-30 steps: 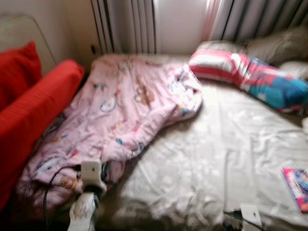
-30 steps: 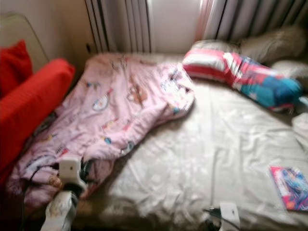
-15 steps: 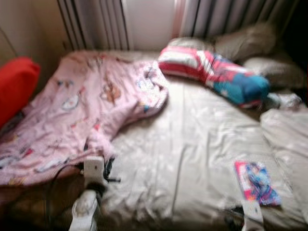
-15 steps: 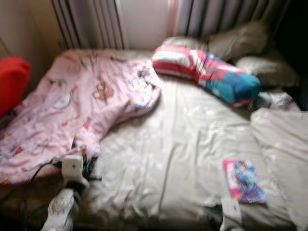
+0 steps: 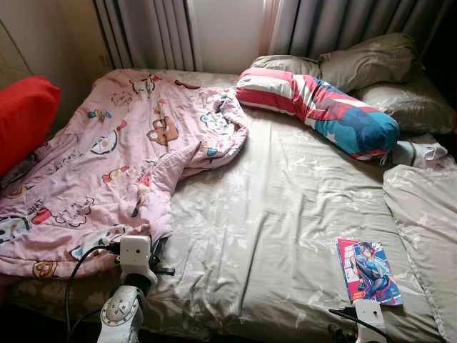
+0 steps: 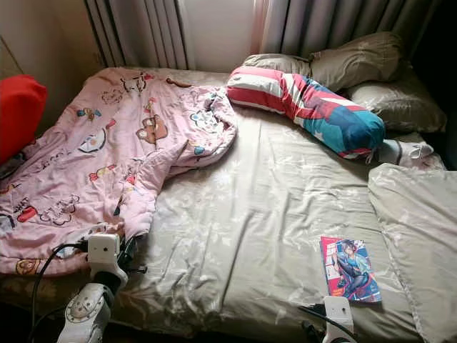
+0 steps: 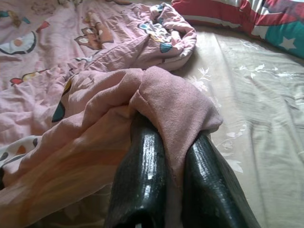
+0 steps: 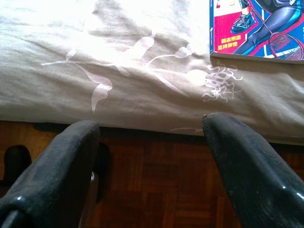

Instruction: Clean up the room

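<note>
A pink cartoon-print blanket [image 5: 107,164] lies crumpled over the left half of the bed. My left gripper [image 7: 172,142] is shut on a fold of its near edge, and the pink cloth drapes over both black fingers [image 7: 142,161]. From the head camera the left arm [image 5: 134,259] shows at the bed's foot. A colourful comic book [image 5: 368,270] lies flat on the beige sheet [image 5: 285,200] near the right front corner. Just below the book, at the mattress edge, my right gripper [image 8: 152,142] is open and holds nothing. Wooden floor shows between its fingers.
A long striped red, white and blue bolster [image 5: 321,107] and grey pillows [image 5: 371,64] lie at the head of the bed under curtains. A beige duvet [image 5: 428,221] is bunched along the right side. A red cushion [image 5: 21,121] is at the far left.
The head camera has swung right and steadied, so the red sofa has slid mostly out of view and the book is fully seen. The left gripper stays at the blanket's edge.
</note>
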`<state>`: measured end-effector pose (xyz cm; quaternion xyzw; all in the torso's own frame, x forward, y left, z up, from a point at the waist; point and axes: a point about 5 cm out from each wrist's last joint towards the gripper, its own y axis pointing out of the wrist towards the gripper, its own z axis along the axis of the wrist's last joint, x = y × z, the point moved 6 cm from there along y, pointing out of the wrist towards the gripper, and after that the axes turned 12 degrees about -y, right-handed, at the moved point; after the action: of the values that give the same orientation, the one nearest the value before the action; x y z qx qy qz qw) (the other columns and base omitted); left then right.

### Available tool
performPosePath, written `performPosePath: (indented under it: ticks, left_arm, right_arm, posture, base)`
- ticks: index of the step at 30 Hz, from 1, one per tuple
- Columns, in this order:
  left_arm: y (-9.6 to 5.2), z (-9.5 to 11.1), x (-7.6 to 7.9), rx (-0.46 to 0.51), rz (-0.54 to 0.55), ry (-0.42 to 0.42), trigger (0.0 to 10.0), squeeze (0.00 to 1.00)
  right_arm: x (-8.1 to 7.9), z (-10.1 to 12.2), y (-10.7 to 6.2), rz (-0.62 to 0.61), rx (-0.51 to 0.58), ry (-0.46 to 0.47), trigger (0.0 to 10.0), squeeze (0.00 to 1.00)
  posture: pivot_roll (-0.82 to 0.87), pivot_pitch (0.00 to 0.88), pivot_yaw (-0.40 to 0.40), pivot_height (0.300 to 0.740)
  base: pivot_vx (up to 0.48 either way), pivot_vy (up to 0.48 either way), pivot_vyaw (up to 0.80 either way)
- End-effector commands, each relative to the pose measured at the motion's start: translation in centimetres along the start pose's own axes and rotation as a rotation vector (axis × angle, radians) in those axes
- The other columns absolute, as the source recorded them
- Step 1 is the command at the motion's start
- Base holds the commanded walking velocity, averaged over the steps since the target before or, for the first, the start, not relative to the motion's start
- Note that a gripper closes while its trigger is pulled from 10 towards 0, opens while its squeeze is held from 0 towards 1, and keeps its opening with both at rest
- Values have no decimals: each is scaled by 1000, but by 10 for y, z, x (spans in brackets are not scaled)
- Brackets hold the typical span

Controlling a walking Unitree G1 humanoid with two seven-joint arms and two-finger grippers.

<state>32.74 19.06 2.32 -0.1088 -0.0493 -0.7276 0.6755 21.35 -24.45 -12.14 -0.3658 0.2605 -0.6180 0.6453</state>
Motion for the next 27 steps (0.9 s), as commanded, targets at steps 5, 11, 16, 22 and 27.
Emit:
performPosePath:
  ticks: [5,11,16,22,27]
  left_arm:
    - [-1,-2,3,-3,-14,-22,10000,0]
    - [0,-1,4,-3,-23,-23,10000,0]
    - [1,0,5,1,-27,-24,10000,0]
    - [0,0,5,1,-25,-30,10000,0]
    - [-1,0,4,3,-23,-32,10000,0]
  right_arm:
    - [-2,-3,0,11,-14,-1,10000,0]
    - [-2,-3,0,8,-13,1,10000,0]
    - [-2,-3,0,6,-12,2,10000,0]
    - [-1,-2,0,-2,-9,6,10000,0]
    - [1,-1,0,-15,-4,6,10000,0]
  posture:
    - [-8,42,-28,740]
    - [-11,34,-25,740]
    - [-10,39,-26,740]
    - [-7,50,-27,740]
    - [-5,54,-25,740]
  base:
    - [-200,0,0]
    - [-257,0,0]
    - [-262,0,0]
    - [-262,0,0]
    - [-262,0,0]
